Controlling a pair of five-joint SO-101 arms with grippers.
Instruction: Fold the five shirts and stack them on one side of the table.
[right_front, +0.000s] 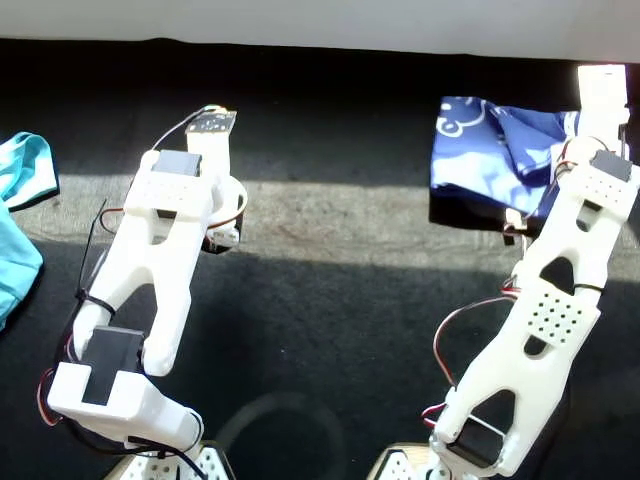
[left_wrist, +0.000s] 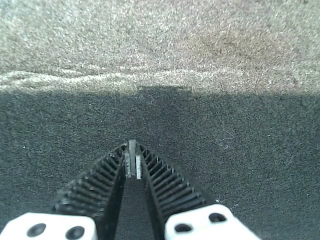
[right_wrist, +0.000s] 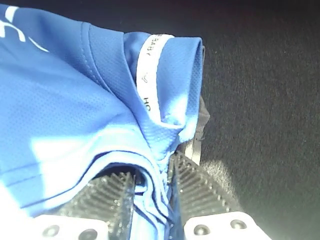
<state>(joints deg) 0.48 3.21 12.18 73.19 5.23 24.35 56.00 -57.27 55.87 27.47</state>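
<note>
A blue shirt (right_front: 495, 150) with white print lies bunched at the far right of the dark table. My right gripper (right_wrist: 152, 180) is slightly open around the blue shirt (right_wrist: 75, 100), a fold of its fabric between the ribbed fingers (right_wrist: 192, 187) near the collar with its white band. In the high view the right arm (right_front: 560, 270) stretches to the shirt's right edge. My left gripper (left_wrist: 132, 162) is shut with nothing in it, hanging just above the bare table surface. The left arm (right_front: 165, 250) sits at the left centre. A light turquoise shirt (right_front: 20, 215) lies at the table's left edge.
The dark felt table (right_front: 340, 300) is bare between the two arms, with a sunlit band across its middle. A white wall runs along the far edge. Cables hang beside both arm bases.
</note>
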